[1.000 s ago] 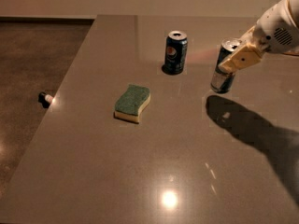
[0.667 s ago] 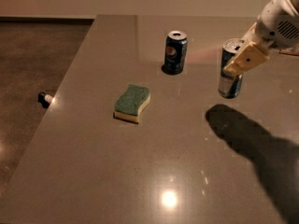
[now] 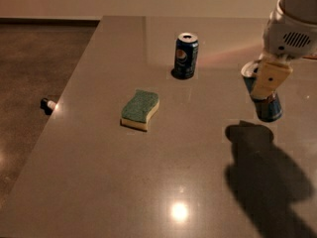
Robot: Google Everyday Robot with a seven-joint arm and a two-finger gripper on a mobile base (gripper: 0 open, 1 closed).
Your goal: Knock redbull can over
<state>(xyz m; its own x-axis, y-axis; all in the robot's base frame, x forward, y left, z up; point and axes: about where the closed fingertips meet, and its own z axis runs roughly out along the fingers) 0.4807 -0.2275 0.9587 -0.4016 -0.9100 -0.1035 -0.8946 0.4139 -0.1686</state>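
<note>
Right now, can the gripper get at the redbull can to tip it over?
Likely yes. The gripper is right against the tilted redbull can, overlapping its upper half, nothing between them. The Pepsi can and sponge lie well clear of both.

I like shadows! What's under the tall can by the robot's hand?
Only bare table and a dark shadow under the redbull can. The gripper covers its side.

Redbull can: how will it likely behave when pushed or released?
The redbull can is slim and tall, so probably tips easily. It hangs tilted in the tool over the table's right side, so seems light. Fallen, its round body would likely roll.
</note>
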